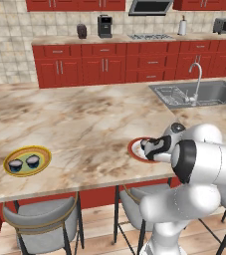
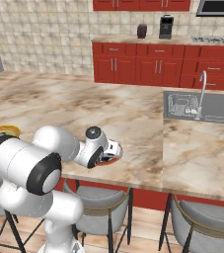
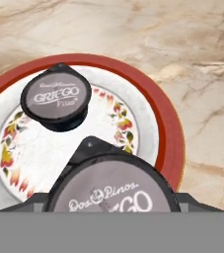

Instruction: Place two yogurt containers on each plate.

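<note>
On the red-rimmed plate (image 3: pixel 168 123) with the white centre stands one yogurt container (image 3: pixel 56 96), dark-sided with a grey lid. A second yogurt container (image 3: pixel 114 185) looms close over the plate's near part, and my gripper (image 3: pixel 113 203) is shut on it, a dark fingertip at each side. From the base, the gripper (image 1: pixel 152 148) hovers low over the red plate (image 1: pixel 134 149) at the counter's front edge. The yellow plate (image 1: pixel 27 160) at the left carries two yogurt containers (image 1: pixel 16 164) (image 1: pixel 33 160). In the right base view the gripper (image 2: pixel 112 150) covers most of the red plate (image 2: pixel 114 159).
A marble island counter (image 1: pixel 84 119) stretches ahead, with a sink (image 1: pixel 199 93) and tap at the far right. Grey stools (image 1: pixel 40 219) stand below the front edge. Red cabinets line the back wall.
</note>
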